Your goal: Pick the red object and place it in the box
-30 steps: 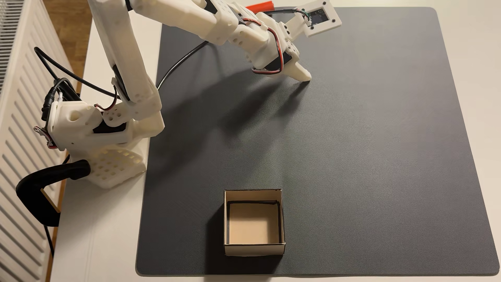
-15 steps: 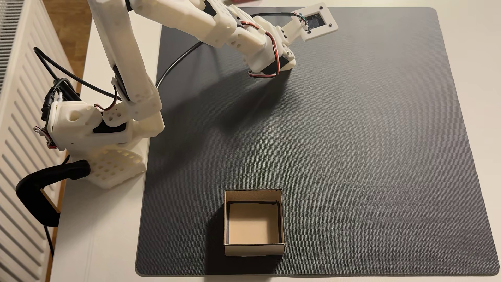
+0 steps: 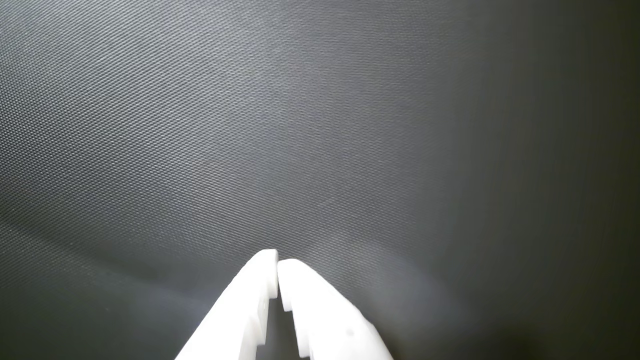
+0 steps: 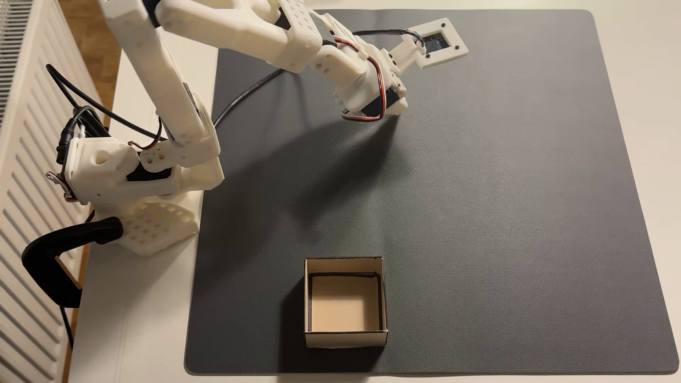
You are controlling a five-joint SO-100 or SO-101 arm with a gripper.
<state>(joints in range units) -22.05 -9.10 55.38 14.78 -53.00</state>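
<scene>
Seeing the hand (image 3: 277, 262) poking up from the bottom edge of the wrist view, a little left of centre. Pressing its 2 white fingers (image 3: 320, 315) together at the tips, leaving just a thin slit lower down, so closed and gripping nothing. Hanging over the dark woven mat (image 3: 320, 125), with a soft shadow spreading around the tips.

Reaching, in the fixed view, as a white arm (image 4: 258, 33) from the base (image 4: 121, 173) at the left middle of the frame across to the upper centre. Pointing the wrist downward over the upper part of the mat (image 4: 479, 221), hiding the fingertips under the wrist housing. Sticking out toward the upper right with the white square frame (image 4: 438, 42) carrying a dark circuit board. Trailing a black cable (image 4: 243, 92) from that frame back to the left.

Sitting in the lower centre of the fixed view, on the mat and near its bottom edge: the box (image 4: 345, 340), open at the top, showing a bare tan floor, lying well apart from the wrist above it in the frame.

Lying on a pale bench (image 4: 147, 313), with a black clamp (image 4: 55, 257) gripping the bench edge at the lower left and a white radiator (image 4: 25, 147) running down the left edge.
</scene>
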